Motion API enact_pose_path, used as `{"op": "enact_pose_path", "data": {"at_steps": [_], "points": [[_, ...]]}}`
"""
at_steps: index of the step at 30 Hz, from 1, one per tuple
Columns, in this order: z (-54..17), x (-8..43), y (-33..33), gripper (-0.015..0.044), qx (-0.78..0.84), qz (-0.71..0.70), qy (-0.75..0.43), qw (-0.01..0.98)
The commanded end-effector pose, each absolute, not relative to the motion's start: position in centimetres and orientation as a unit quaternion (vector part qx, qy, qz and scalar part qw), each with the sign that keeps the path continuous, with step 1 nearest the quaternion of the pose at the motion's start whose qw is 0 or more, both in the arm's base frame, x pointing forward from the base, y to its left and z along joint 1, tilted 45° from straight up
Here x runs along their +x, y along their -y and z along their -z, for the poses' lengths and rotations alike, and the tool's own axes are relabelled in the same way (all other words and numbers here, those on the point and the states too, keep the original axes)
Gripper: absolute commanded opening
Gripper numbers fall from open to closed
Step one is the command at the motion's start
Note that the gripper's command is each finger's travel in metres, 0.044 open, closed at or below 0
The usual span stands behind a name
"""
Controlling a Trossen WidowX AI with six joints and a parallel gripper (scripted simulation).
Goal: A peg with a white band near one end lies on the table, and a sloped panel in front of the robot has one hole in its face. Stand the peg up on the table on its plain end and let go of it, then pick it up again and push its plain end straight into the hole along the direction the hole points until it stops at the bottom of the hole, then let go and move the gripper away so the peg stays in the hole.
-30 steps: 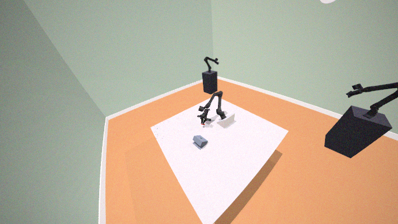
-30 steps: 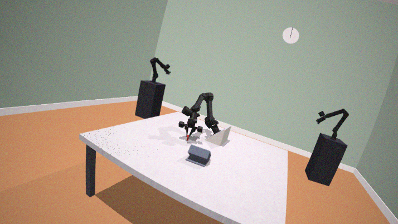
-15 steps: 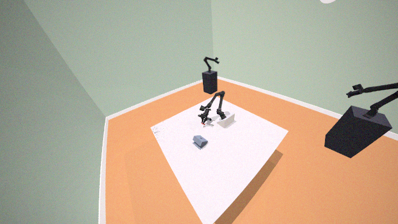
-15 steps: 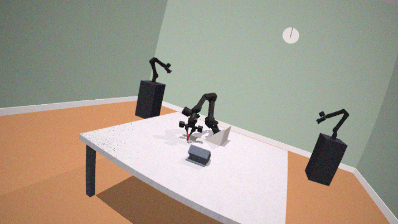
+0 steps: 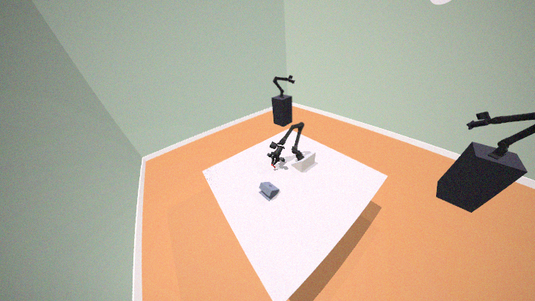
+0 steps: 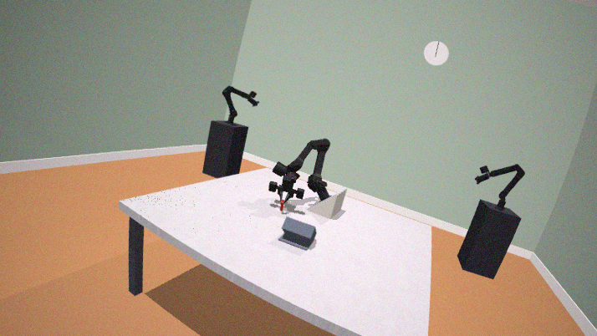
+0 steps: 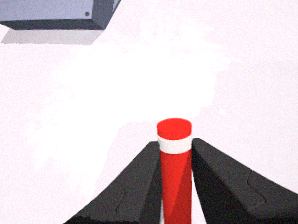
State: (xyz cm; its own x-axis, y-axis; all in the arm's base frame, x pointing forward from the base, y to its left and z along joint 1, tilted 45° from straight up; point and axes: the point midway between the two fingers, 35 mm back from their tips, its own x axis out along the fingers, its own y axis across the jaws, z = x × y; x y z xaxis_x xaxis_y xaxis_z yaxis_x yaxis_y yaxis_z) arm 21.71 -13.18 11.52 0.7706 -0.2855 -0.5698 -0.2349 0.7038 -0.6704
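My gripper [image 5: 273, 165] [image 6: 283, 201] [image 7: 174, 148] is shut on the red peg [image 5: 273, 167] [image 6: 282, 206] [image 7: 176, 180]. The peg's white-banded end is up, between the fingertips in the wrist view, and its plain end points down toward the table. It looks near upright in the exterior view; whether the plain end touches the table I cannot tell. The blue-grey block with the sloped panel [image 5: 267, 188] [image 6: 299, 226] [image 7: 45, 11] stands apart from the peg, farther out from the arm's base. A small dark spot shows on its face in the wrist view.
A beige wedge-shaped block [image 5: 306, 163] [image 6: 331, 207] stands on the white table [image 5: 300, 213] [image 6: 355, 267] beside the arm's base. Two other arms on dark pedestals [image 5: 282, 110] [image 6: 489, 240] stand off the table.
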Motion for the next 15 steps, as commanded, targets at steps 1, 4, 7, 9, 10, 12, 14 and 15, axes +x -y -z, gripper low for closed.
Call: {"op": "enact_pose_path", "data": {"at_steps": [1,4,7,9,10,12,14,15], "points": [[-11.57,21.51,13.10,0.0049,-0.388,0.007,-0.323,0.863],[-11.62,21.32,13.12,0.0049,-0.388,0.001,-0.312,0.867],[-11.67,21.12,13.14,0.0049,-0.388,-0.004,-0.301,0.871],[-11.69,20.99,13.15,0.0049,-0.388,-0.007,-0.293,0.874],[-11.70,20.92,13.16,0.0049,-0.388,-0.009,-0.290,0.875],[-11.73,20.79,13.18,0.0049,-0.388,-0.012,-0.282,0.877],[-11.75,20.65,13.20,0.0049,-0.388,-0.016,-0.275,0.880],[-11.76,20.59,13.21,0.0049,-0.388,-0.017,-0.271,0.881]]}}
